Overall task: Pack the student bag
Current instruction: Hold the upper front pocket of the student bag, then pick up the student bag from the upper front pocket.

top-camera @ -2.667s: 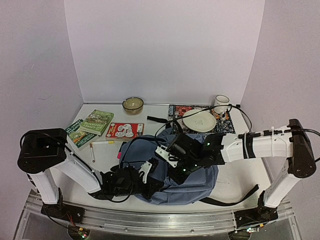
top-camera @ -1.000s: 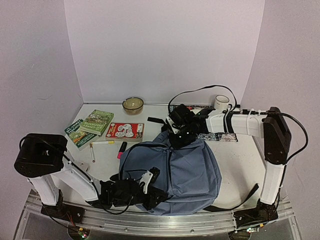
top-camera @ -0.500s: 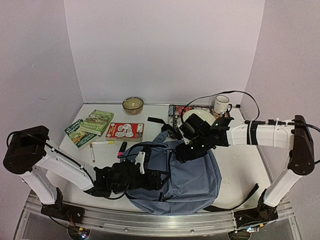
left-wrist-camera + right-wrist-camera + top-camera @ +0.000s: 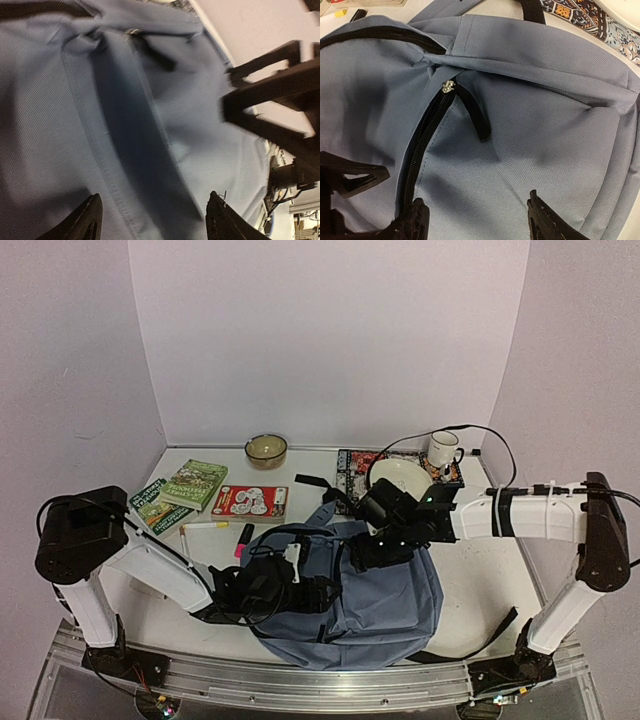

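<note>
The student bag (image 4: 385, 600), a large blue-grey fabric backpack, lies flat at the table's near middle. Its black zipper (image 4: 422, 145) runs up to a metal slider (image 4: 447, 86) with a black pull tab (image 4: 477, 117). My left gripper (image 4: 312, 592) hovers over the bag's left part, open, with only blue fabric (image 4: 150, 150) between its fingers (image 4: 90, 220). My right gripper (image 4: 368, 552) is over the bag's upper middle, open and empty, its fingertips (image 4: 544, 222) just above the fabric beside the zipper. The two grippers face each other closely.
Two green books (image 4: 195, 483) and a red-and-white book (image 4: 250, 502) lie at the back left, with a pen (image 4: 205, 526) and a pink highlighter (image 4: 244, 538) nearer. A bowl (image 4: 266, 449), a plate (image 4: 400, 478) on a patterned mat (image 4: 357, 462) and a mug (image 4: 442, 449) stand behind.
Both grippers have opened. The right arm came forward from the bag's back edge onto its middle. The left gripper moved from the near edge up onto the bag.
</note>
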You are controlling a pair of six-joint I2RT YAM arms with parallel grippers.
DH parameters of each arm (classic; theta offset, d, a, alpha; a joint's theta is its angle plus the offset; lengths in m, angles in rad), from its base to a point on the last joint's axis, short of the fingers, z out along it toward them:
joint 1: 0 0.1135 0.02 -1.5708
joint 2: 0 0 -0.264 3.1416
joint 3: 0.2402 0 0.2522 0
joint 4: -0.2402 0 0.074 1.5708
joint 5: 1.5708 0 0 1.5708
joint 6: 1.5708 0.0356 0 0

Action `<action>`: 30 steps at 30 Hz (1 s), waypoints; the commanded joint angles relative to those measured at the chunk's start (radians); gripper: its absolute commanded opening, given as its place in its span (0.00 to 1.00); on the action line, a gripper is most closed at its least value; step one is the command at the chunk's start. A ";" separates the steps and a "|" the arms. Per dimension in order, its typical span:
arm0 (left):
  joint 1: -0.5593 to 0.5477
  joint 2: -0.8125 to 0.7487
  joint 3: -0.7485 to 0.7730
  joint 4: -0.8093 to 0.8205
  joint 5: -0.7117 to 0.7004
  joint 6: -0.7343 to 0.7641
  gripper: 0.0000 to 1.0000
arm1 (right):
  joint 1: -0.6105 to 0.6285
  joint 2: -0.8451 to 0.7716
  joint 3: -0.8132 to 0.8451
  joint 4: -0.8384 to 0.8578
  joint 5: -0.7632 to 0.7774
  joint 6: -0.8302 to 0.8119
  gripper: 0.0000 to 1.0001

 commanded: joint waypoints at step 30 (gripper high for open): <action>0.027 0.080 -0.002 -0.025 0.064 -0.137 0.05 | 0.107 0.361 0.203 -0.203 0.147 0.158 0.65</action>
